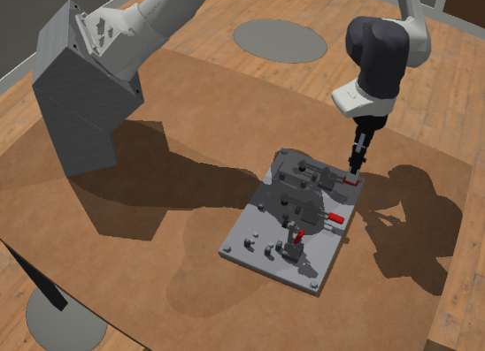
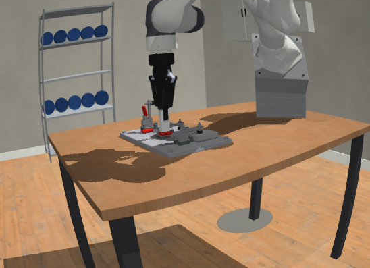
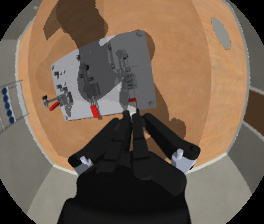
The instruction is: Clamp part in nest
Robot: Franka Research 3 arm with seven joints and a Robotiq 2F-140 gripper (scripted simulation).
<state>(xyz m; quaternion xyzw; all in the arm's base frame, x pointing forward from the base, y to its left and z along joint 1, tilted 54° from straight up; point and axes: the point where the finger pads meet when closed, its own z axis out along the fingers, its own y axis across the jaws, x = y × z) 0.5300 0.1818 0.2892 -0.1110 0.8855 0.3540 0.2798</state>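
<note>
The grey part (image 1: 289, 169) (image 2: 206, 135) lies in the end nest of the fixture plate (image 1: 332, 270) (image 2: 175, 152) (image 3: 145, 75). That nest's clamp (image 1: 327, 180) (image 2: 181, 135) has its bar lowered over the part, with the black tip at the part's top. Its red handle (image 1: 350, 183) (image 2: 165, 134) (image 3: 132, 100) lies low, pointing outward. My gripper (image 1: 352, 177) (image 2: 164, 129) (image 3: 133, 107) is shut and empty, fingertips down at this handle, seemingly touching it. The fingers partly hide the handle. Whether the handle rests on its stop, and exact part contacts, are too small to tell.
The middle nest's red handle (image 1: 335, 217) (image 2: 147, 130) (image 3: 95, 111) lies low, its bar down over no part. The other end nest's red handle (image 1: 299, 236) (image 2: 144, 111) (image 3: 54, 106) stands up with its bar raised. The robot base (image 1: 80, 119) (image 2: 281, 98) stands across the table.
</note>
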